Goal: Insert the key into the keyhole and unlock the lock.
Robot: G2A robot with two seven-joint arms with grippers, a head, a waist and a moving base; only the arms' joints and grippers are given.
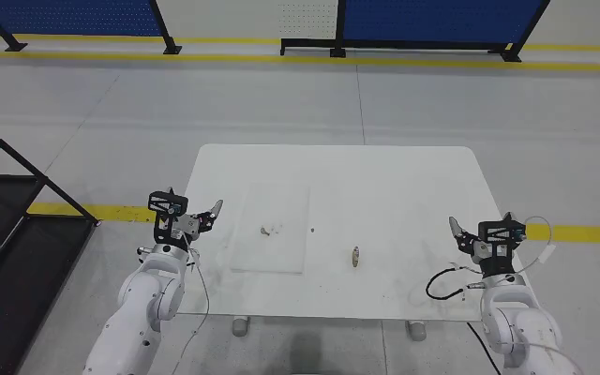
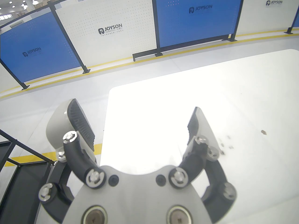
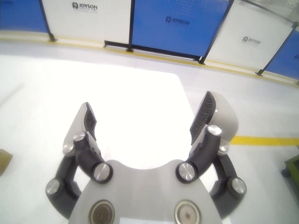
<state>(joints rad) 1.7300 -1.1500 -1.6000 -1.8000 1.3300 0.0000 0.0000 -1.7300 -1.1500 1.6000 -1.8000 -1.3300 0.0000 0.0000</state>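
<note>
left gripper (image 1: 200,217) hangs at the left edge of the white rounded table (image 1: 394,178), right gripper (image 1: 478,232) at the right edge, both spread wide and holding nothing. between them a small silvery key (image 1: 265,229) lies on a pale rectangular mat (image 1: 281,211), and a small brass-coloured lock (image 1: 356,254) lies just beside the mat on bare table.
left wrist view adds the left gripper's (image 2: 135,108) ribbed black pads (image 2: 80,123) and the key (image 2: 224,145) as specks near one finger.
right wrist view shows the right gripper (image 3: 147,101) and the lock (image 3: 4,162) off to its side.
</note>
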